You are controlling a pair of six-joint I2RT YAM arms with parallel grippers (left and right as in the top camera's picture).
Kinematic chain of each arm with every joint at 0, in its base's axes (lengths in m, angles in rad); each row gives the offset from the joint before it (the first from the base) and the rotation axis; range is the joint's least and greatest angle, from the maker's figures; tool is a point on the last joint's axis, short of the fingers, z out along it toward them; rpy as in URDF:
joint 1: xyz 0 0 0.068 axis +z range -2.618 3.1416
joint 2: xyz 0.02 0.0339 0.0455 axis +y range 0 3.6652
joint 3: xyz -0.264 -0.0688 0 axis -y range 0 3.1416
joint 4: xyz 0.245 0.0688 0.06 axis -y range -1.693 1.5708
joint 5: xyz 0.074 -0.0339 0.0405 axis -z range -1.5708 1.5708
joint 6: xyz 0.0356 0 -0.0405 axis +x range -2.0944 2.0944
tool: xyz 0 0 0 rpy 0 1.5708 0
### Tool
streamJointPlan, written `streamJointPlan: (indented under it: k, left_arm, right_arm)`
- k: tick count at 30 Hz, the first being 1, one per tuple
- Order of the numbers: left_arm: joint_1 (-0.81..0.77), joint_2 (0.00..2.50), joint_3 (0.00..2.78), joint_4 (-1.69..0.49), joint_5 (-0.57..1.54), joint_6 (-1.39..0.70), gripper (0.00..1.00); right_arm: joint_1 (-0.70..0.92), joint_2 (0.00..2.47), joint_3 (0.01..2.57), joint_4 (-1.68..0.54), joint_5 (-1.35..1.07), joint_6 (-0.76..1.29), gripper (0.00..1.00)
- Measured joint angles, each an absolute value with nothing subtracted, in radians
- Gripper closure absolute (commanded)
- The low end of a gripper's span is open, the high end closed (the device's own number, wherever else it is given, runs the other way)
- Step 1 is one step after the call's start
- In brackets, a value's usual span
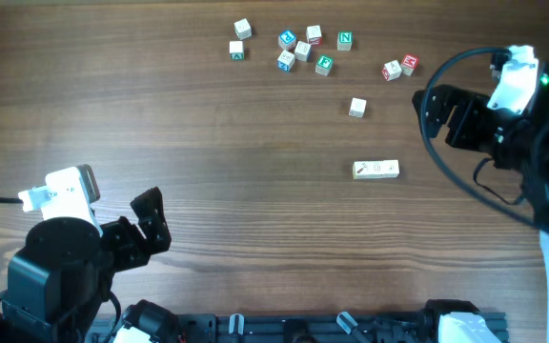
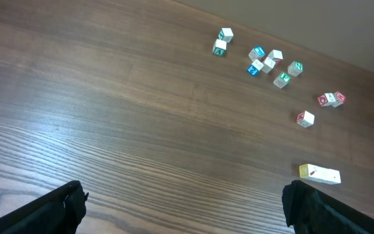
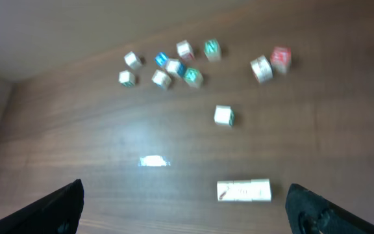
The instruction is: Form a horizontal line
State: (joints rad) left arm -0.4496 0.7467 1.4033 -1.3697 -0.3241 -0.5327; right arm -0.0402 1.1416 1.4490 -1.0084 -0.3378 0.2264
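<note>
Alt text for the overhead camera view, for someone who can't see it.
A short horizontal line of three cream cubes lies on a wooden table, a lone cube above it and lettered cubes scattered beyond. The left tool and right tool sit open, holding nothing.

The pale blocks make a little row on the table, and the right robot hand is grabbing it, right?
Not grabbing: the overhead view shows the right gripper open and off to the side. The pale blocks do make a little row on the table.

Letters on cubes (image 1: 345,40) partly legible
</note>
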Motion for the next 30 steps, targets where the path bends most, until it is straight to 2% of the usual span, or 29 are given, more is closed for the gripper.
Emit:
streamJointPlan:
  k: [7, 14, 18, 24, 30]
  left_arm:
    - [-0.45, 0.747, 1.403, -1.37, -0.324, -0.533, 0.0]
    - [-0.45, 0.747, 1.403, -1.37, -0.324, -0.533, 0.0]
    - [-0.45, 0.747, 1.403, -1.37, -0.324, -0.533, 0.0]
    - [-0.45, 0.747, 1.403, -1.37, -0.324, -0.533, 0.0]
    - [-0.45, 0.747, 1.403, -1.369, -0.324, -0.533, 0.0]
  right_arm:
    - [-0.04, 0.827, 1.45, -0.995, -0.356, 0.022, 0.0]
    - [-0.04, 0.626, 1.363, -0.927, -0.348, -0.061, 0.0]
    - [-0.04, 0.461, 1.142, -0.675, -0.344, -0.06, 0.0]
    - [-0.04, 0.228, 0.714, -0.159, -0.339, 0.026, 0.0]
    - [-0.04, 0.133, 0.434, 0.237, -0.34, 0.105, 0.0]
